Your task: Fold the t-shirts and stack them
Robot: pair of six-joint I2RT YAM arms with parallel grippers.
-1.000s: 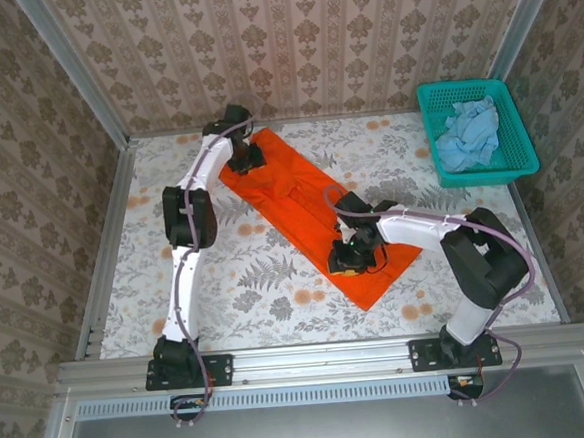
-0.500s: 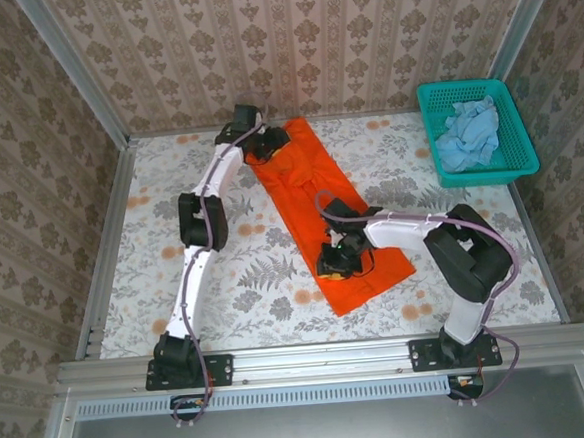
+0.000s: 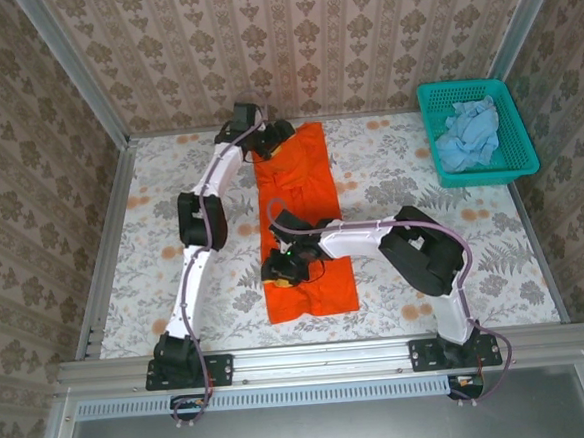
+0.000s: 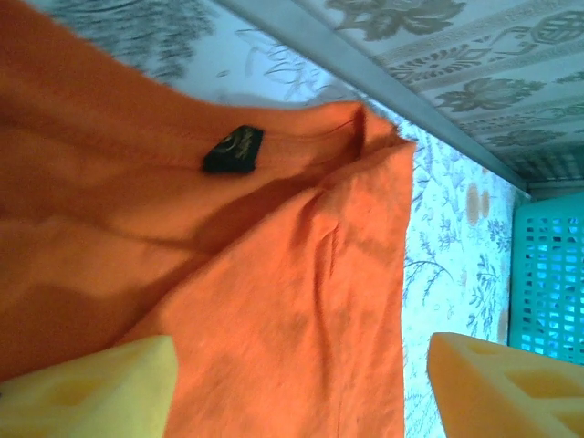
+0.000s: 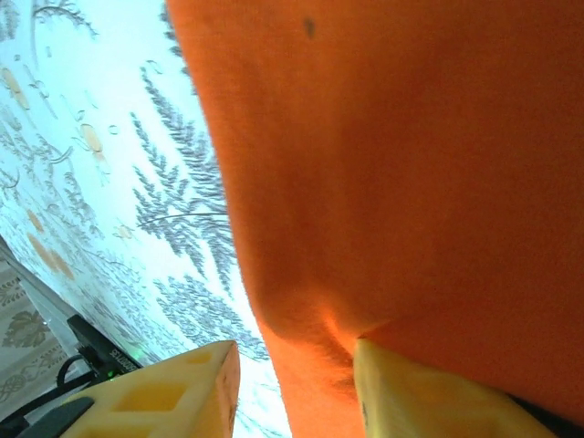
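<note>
The bright orange t-shirt [image 3: 305,218] lies as a long folded strip from the back wall toward the front of the table. Its dark neck label [image 4: 233,149] shows in the left wrist view. My left gripper [image 3: 271,140] sits at the shirt's far end, open, with its pads [image 4: 82,392] wide apart over the cloth. Also open, my right gripper [image 3: 284,270] is at the shirt's left edge near the front; one of its fingers [image 5: 438,392] is over the cloth edge and the other [image 5: 164,392] is over bare table. The pale blue t-shirt [image 3: 469,131] lies crumpled in the basket.
A teal mesh basket [image 3: 489,175] stands at the back right corner and also appears in the left wrist view [image 4: 552,283]. A metal rail [image 3: 108,242] runs along the table's left side. The floral tabletop [image 3: 462,220] lies bare between shirt and basket.
The orange shirt has swung from a diagonal to almost straight front to back. The right gripper moved left with its near end; the left gripper shifted right along the back wall.
</note>
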